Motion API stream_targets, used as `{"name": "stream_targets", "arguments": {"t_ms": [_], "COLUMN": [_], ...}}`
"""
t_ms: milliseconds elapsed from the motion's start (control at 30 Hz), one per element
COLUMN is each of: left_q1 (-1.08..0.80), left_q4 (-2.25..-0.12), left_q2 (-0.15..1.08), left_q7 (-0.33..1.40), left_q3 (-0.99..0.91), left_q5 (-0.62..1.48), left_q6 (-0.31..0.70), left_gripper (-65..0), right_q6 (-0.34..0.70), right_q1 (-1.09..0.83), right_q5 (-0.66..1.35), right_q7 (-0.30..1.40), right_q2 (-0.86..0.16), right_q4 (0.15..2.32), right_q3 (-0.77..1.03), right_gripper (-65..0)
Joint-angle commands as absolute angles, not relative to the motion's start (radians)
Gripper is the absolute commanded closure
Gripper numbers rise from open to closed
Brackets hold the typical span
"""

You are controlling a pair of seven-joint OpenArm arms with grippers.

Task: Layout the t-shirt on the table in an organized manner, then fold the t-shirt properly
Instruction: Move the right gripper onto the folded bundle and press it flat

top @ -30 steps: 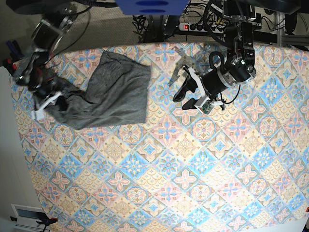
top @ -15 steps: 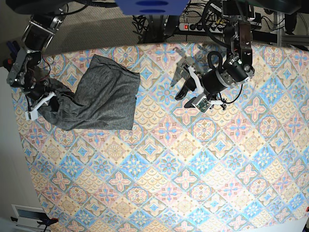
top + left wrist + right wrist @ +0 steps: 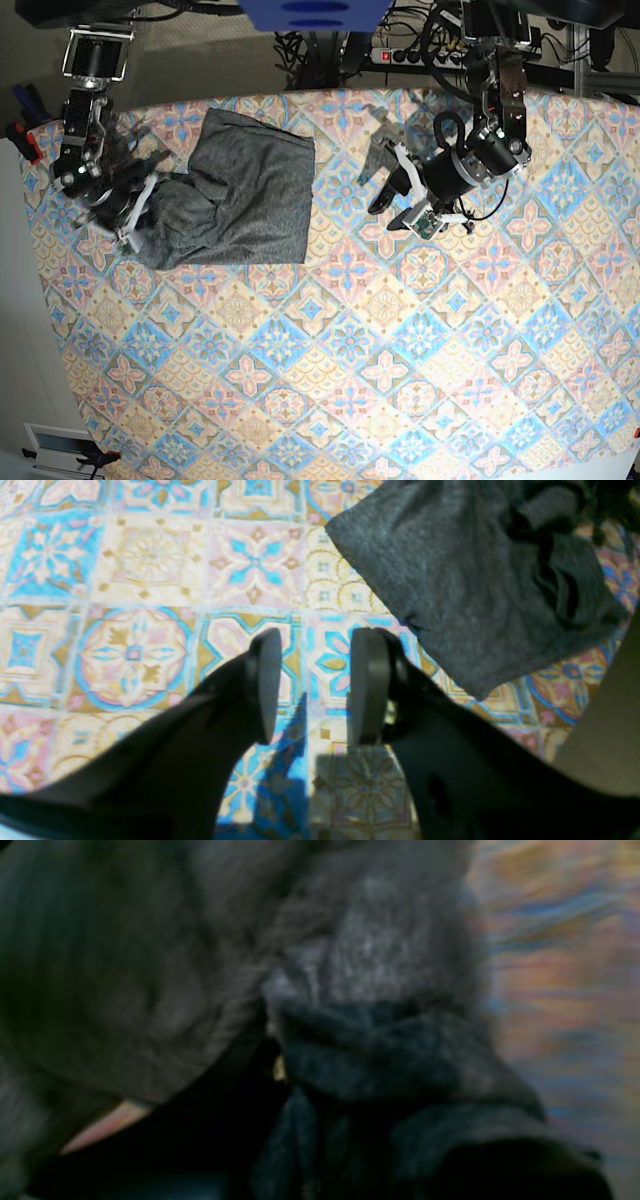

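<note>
Garment: the dark heather-grey knit t-shirt (image 3: 235, 205) lies bunched at the far left of the pastel tile-print table (image 3: 400, 360), swung back inward since a moment ago
Right gripper (image 3: 128, 215): clamped on the shirt's bunched end
Left gripper (image 3: 312, 685): jaws apart, empty, beside the shirt
Meaning: still laying out

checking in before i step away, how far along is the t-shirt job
Early. Nothing is done: the t-shirt lies bunched on the table, not spread flat. In hand: the right gripper pinches its edge; the left gripper hovers open over bare tiles. Flattening and all folds remain.
</note>
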State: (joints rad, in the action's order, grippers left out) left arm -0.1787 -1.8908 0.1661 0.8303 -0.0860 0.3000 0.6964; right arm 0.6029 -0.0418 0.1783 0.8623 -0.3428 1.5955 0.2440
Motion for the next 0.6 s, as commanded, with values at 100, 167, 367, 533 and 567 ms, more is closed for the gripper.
{"name": "stream_targets", "arguments": {"t_ms": [100,167,367,533,567], "left_q1": [-0.170,-0.170,-0.170,-0.168,-0.170], "left_q4": [-1.879,-1.879,-1.877,-1.877,-1.877], "left_q2": [0.163,0.163,0.165,0.163,0.163], "left_q7": [0.809,0.809,0.809,0.809,0.809], "left_q3": [-0.084,-0.079,-0.085,-0.082,-0.084], "left_q5": [0.317,0.317,0.315,0.315,0.315], "left_q6": [0.698,0.698,0.698,0.698,0.698], "left_gripper": [-21.1,-21.1,-21.1,-21.1,-21.1], "right_q6": [0.590,0.593,0.591,0.590,0.590], "right_q1": [-0.058,-0.067,-0.099,-0.145,-0.168], "right_q5": [0.015,-0.076,-0.254,-0.390,-0.427], "right_q7": [0.823,0.823,0.811,0.725,0.707], "right_q2": [-0.257,-0.251,-0.180,-0.119,-0.105], "right_q4": [1.721,1.774,1.882,1.908,1.908], "right_q3": [0.236,0.232,0.104,0.036,0.025], "right_gripper": [0.0,0.0,0.0,0.0,0.0]}}
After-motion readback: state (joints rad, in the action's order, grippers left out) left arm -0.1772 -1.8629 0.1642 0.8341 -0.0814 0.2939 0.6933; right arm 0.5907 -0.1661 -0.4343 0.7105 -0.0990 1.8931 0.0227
